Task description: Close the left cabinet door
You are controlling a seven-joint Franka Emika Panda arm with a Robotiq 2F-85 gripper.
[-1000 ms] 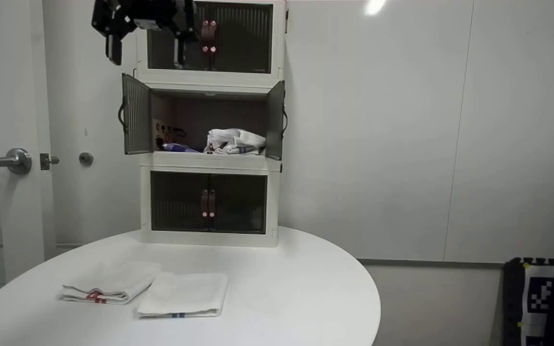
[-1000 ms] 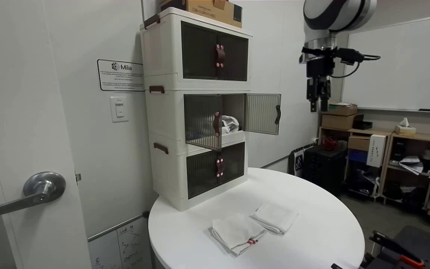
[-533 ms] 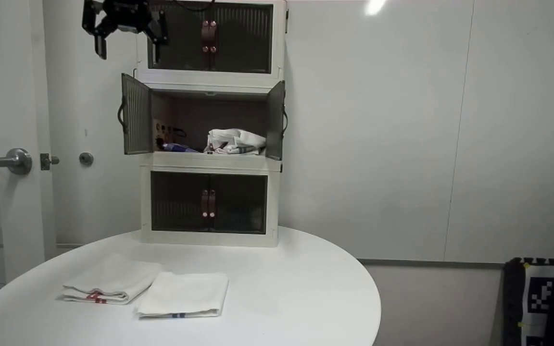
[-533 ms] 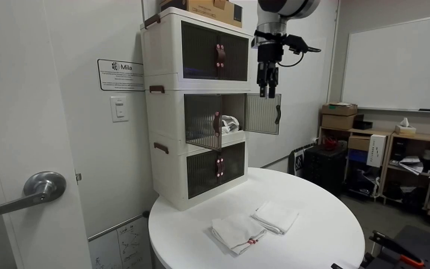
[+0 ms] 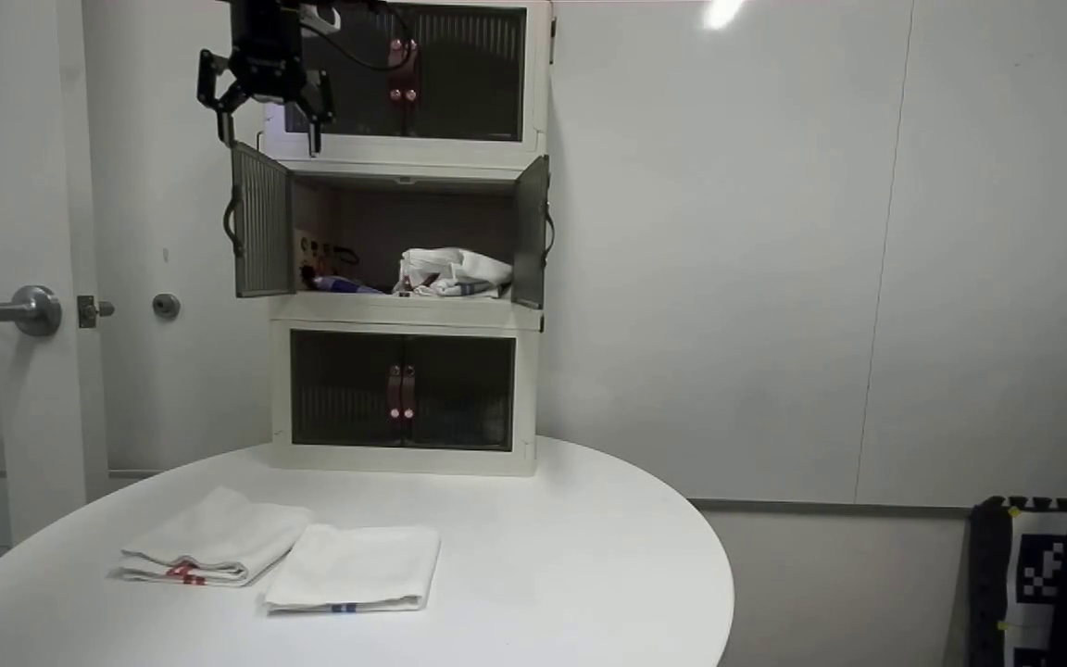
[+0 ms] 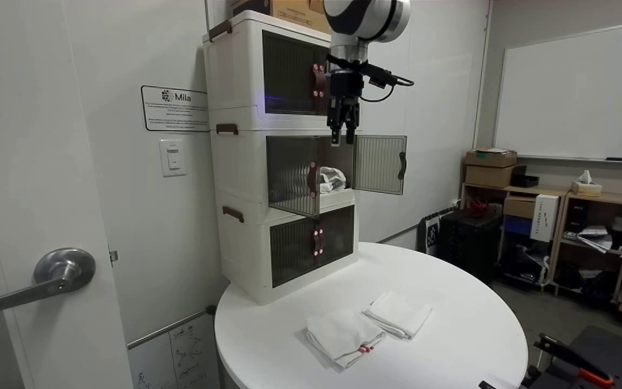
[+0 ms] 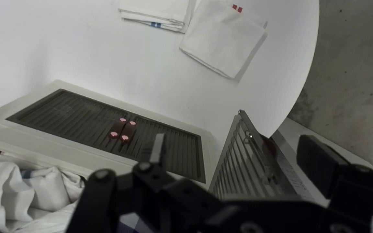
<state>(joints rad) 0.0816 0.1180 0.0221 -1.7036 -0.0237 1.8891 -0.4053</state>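
The left cabinet door (image 5: 263,227) stands swung open at the left of the middle tier of the white cabinet (image 5: 404,313). It also shows in an exterior view (image 6: 292,175), with its brown handle (image 6: 312,179) on the free edge. My gripper (image 5: 270,144) hangs pointing down at the height of this door's top edge, and it also shows in an exterior view (image 6: 343,141). Its jaws are wide apart and hold nothing. In the wrist view the door (image 7: 235,168) appears between the spread fingers of the gripper (image 7: 235,147). I cannot tell whether a finger touches it.
The right middle door (image 5: 531,232) is also open. White cloth (image 5: 455,269) and a blue item (image 5: 345,285) lie inside the middle tier. Two folded cloths (image 5: 219,537) (image 5: 357,565) lie on the round white table (image 5: 580,556). A room door with a lever handle (image 6: 62,270) stands nearby.
My gripper has moved toward the cabinet and is now at the open left door's top edge. It stays open. The door's free edge has shifted very slightly outward.
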